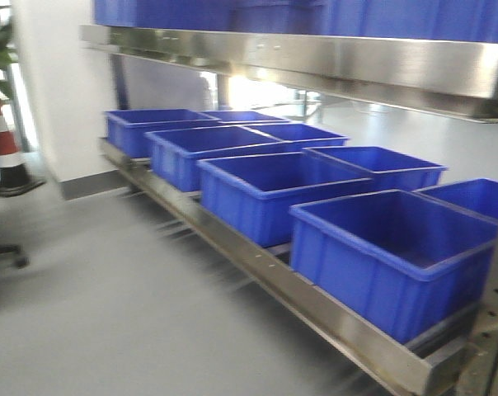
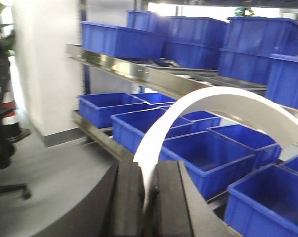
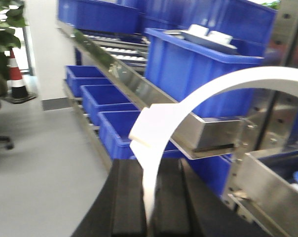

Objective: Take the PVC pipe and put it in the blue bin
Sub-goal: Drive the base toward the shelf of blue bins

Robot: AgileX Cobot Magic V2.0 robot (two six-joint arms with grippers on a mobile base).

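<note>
- PVC pipe: can't pick it out for sure in any view. Closest thing is a few white pieces [image 3: 208, 32] on a grey tray [image 3: 223, 47], ahead of and above the R gripper [image 3: 150, 165]; too blurry to ID.
- Tray sits on top of an upper blue bin [image 3: 188, 74], up and fwd of the R claw.
- R claw: black pads [image 3: 129, 197] nearly together, only a thin slit. A white curved band [image 3: 213, 91] drops into the slit and arcs up and off to the right. Nothing else btwn pads.
- L gripper [image 2: 149, 165]: same look, pads [image 2: 127, 197] close w/ a narrow gap and a white band [image 2: 228, 101] running into it, arching up-right. Not holding any pipe.
- Lower blue bins [image 1: 373, 280]: open-top, in a row on a steel rack rail [image 1: 298, 289], ahead-right of the L claw and below it. Insides that show look bare.
- More blue bins on upper steel shelf [image 1: 315, 54], above and fwd of both claws.
- Far left of both claws: white wall [image 1: 59, 82], traffic cone [image 1: 6, 153], plant [image 3: 6, 29], grey floor [image 1: 109, 330].
- All views motion-blurred.
</note>
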